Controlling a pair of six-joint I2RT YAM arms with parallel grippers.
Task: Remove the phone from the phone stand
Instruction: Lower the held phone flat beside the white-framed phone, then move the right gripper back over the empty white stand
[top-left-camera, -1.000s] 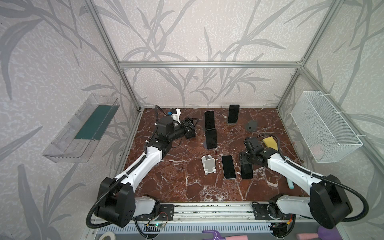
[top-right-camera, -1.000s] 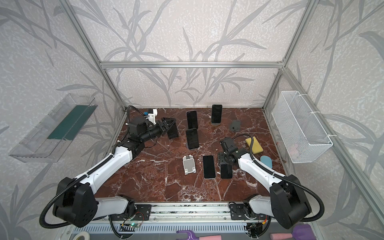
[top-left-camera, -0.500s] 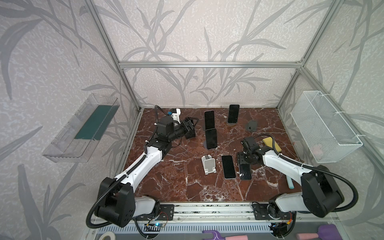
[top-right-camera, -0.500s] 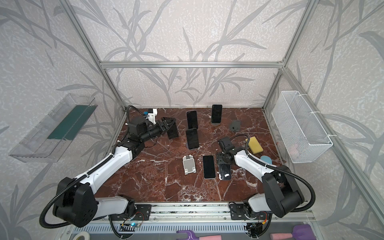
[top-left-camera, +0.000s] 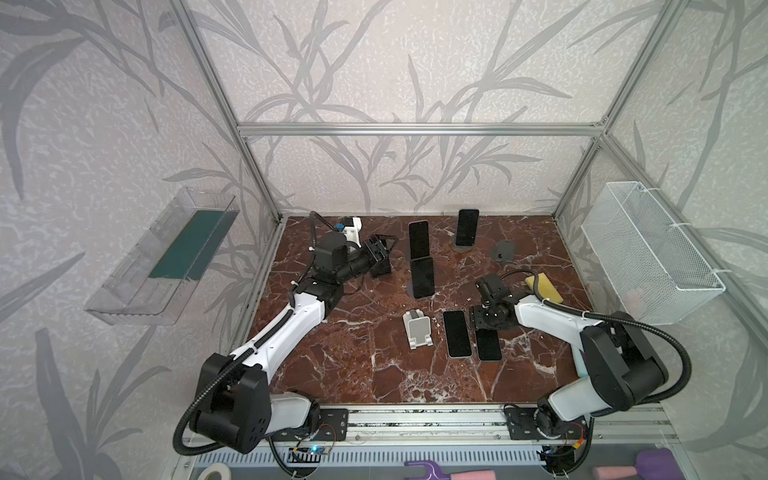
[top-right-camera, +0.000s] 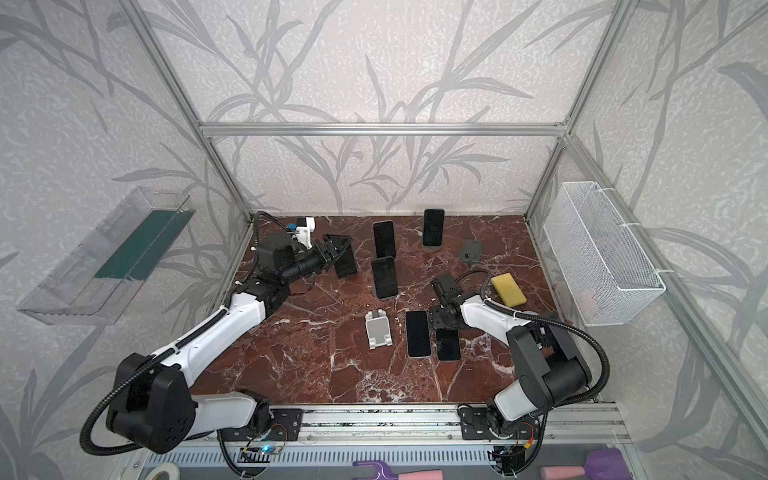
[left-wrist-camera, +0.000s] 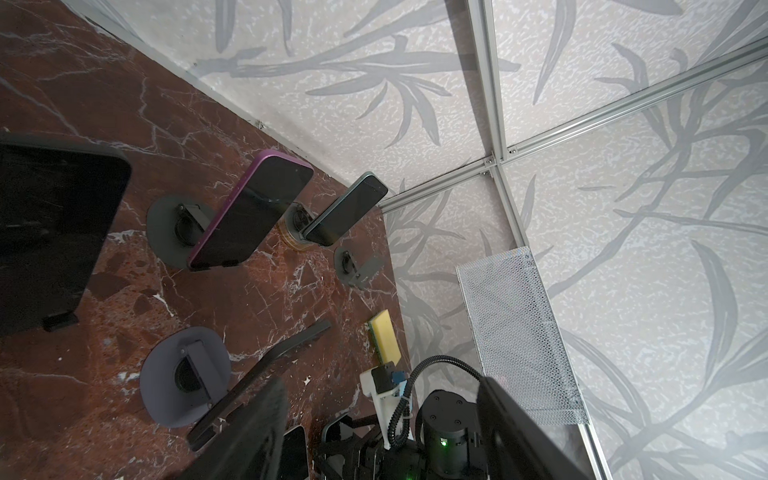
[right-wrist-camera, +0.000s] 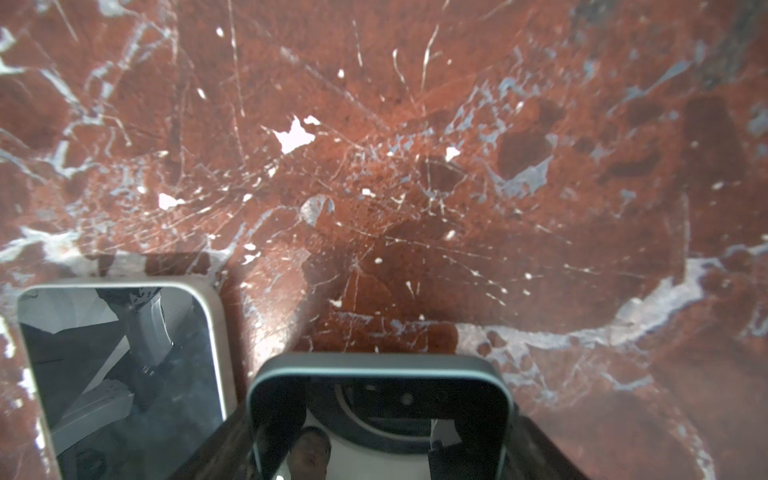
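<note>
Dark phone (right-wrist-camera: 378, 415) is clamped by its sides betw. R gripper (top-left-camera: 484, 326) fingers (right-wrist-camera: 208, 453), flat on table (right-wrist-camera: 415, 166); pale-edged phone (right-wrist-camera: 120, 374) is seen just outside one finger. L gripper (top-left-camera: 381, 253) fingers (left-wrist-camera: 519, 436) are spread wide, nothing gripped betw. them.

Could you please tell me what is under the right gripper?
A dark phone lies on the marble table under the right gripper. In both top views the gripper hides its far end; only the near part shows.
</note>
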